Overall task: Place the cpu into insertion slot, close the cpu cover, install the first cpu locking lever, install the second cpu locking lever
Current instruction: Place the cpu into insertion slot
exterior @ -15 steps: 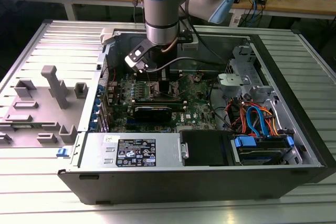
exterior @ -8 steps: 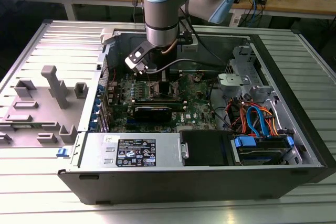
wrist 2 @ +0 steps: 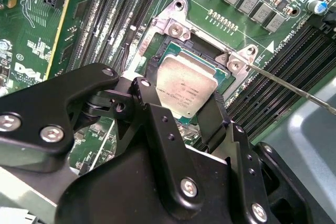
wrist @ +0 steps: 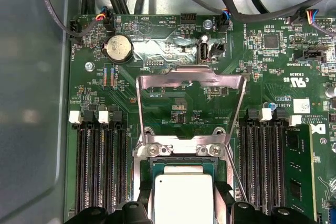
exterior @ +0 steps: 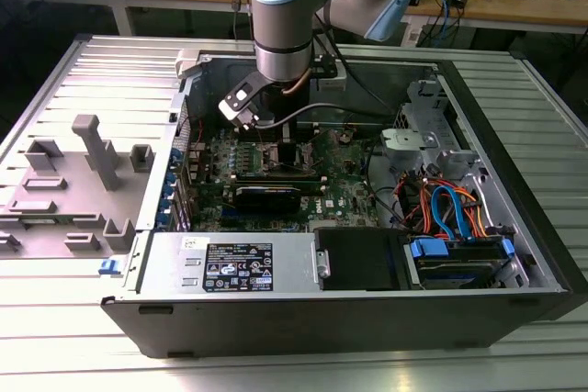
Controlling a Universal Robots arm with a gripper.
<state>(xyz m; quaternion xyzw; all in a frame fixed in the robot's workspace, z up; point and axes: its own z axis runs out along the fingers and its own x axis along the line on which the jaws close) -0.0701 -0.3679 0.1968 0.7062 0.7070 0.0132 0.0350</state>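
Observation:
The cpu (wrist 2: 190, 80), a small square chip with a silvery top, sits between the two black fingers (wrist 2: 214, 113) of my gripper (wrist 2: 184, 92), which is shut on its two sides. It hangs right over the insertion slot (wrist 2: 173, 51), a dark socket with a silvery rim; whether it rests inside I cannot tell. The first wrist view has the cpu (wrist: 181, 195), the gripper (wrist: 182, 205) and the slot (wrist: 181, 167) too. The cpu cover (wrist: 191, 75) is swung open, standing up above the green board. A thin locking lever (wrist 2: 294, 90) sticks out sideways. In the exterior view the gripper (exterior: 276, 142) is deep in the case.
The green motherboard (exterior: 344, 192) lies in an open black computer case (exterior: 514, 227). Long memory slots (wrist: 100, 166) flank the socket on both sides. Cable bundles (exterior: 446, 204) and a drive bay fill the exterior view's right. Grey fixtures (exterior: 96, 149) stand on the table at its left.

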